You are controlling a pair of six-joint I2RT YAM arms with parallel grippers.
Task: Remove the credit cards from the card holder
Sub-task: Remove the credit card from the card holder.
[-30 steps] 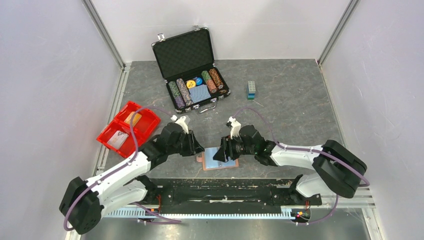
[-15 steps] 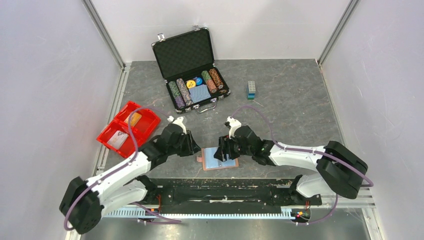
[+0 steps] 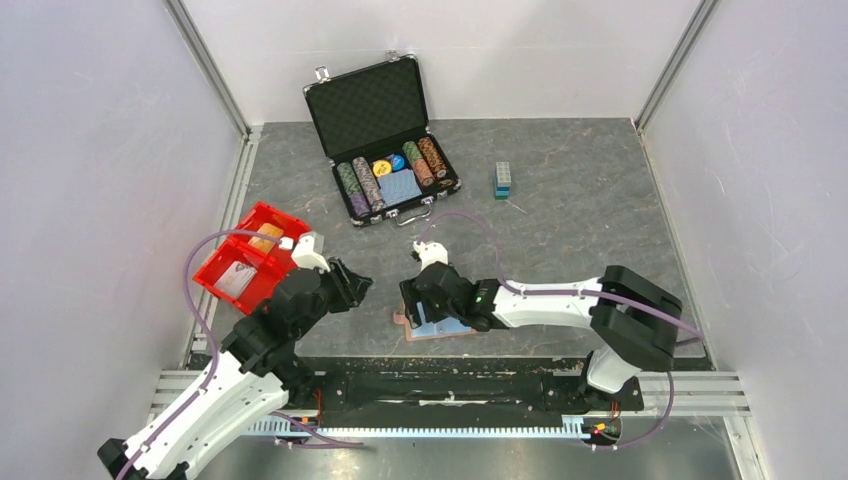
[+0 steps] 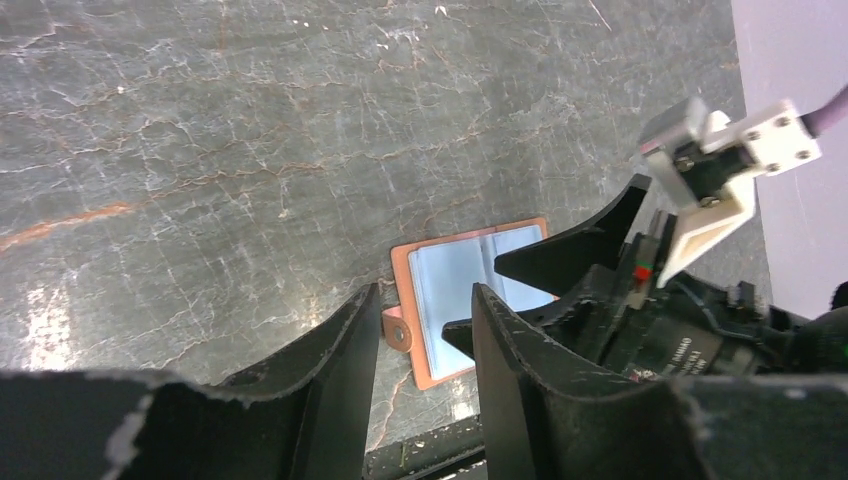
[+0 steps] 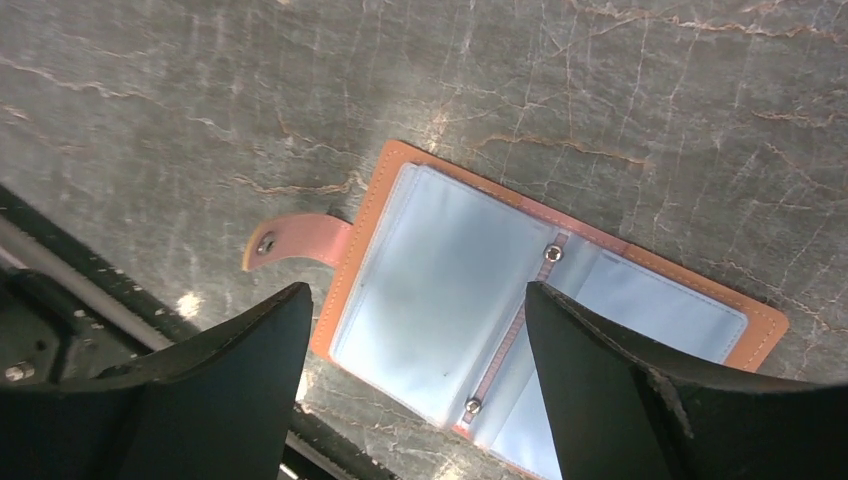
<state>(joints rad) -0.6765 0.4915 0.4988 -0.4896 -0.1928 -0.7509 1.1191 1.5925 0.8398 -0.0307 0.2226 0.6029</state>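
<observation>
The card holder (image 3: 447, 329) lies open and flat near the table's front edge, brown leather with pale blue sleeves (image 5: 450, 290) and its tab (image 5: 290, 240) sticking out to the left. No printed card shows in the upturned sleeves. My right gripper (image 3: 416, 301) hovers just above the holder's left half, open, with nothing between its fingers (image 5: 240, 370). My left gripper (image 3: 352, 285) is off to the holder's left, apart from it, open and empty; the holder (image 4: 470, 290) shows beyond its fingertips. An orange-yellow credit card (image 3: 265, 237) and a pale one (image 3: 236, 281) lie in the red bin.
The red bin (image 3: 283, 222) stands at the left, close to my left arm. A black poker-chip case (image 3: 385, 150) stands open at the back. A small blue-green block (image 3: 503, 180) sits at the back right. The black base rail (image 3: 450, 375) runs just in front of the holder.
My left arm has pulled back leftward away from the holder, jaws spreading. The right gripper has slid left over the holder and opened wider. The holder has not moved.
</observation>
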